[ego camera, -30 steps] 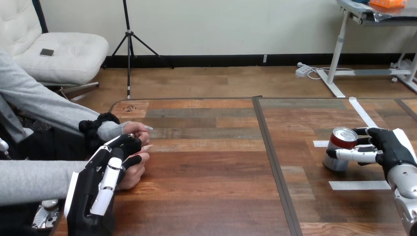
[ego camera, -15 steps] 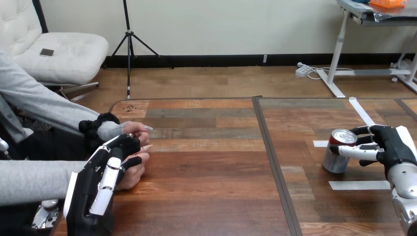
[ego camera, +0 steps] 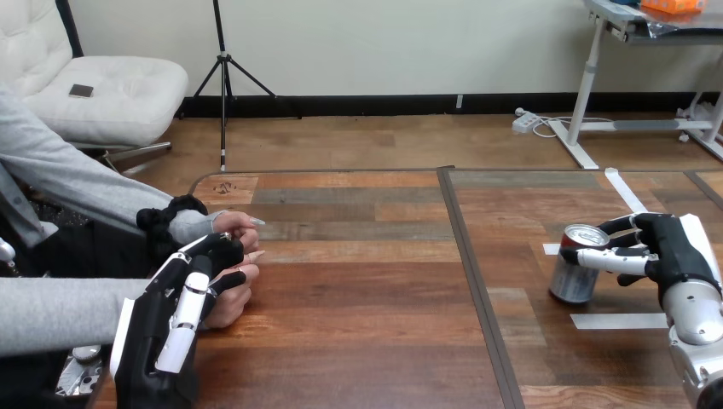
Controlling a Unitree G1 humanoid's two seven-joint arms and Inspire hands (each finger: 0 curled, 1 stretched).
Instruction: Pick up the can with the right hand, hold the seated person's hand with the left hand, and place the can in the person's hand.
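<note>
A silver can (ego camera: pixel 574 271) stands slightly tilted on the right half of the wooden table (ego camera: pixel 367 298); I cannot tell whether its base touches the wood. My right hand (ego camera: pixel 668 250) reaches it from the right, with fingers and thumb curled round its upper part. At the left, my left hand (ego camera: pixel 182 308) lies over the person's hand (ego camera: pixel 228 303). Its fingers (ego camera: pixel 220 252) rest on top and its thumb lies across the front. The person's other hand (ego camera: pixel 240 225) is just behind, apart from mine.
White tape strips (ego camera: pixel 618 321) lie on the table near the can, and another (ego camera: pixel 627 194) runs toward the far edge. A dark seam (ego camera: pixel 471 273) divides the table down the middle. The person's grey sleeve (ego camera: pixel 60 313) lies along the left edge.
My right hand has moved the can a little to the left and turned slightly round it. My left hand and the person's hands have stayed as they were.
</note>
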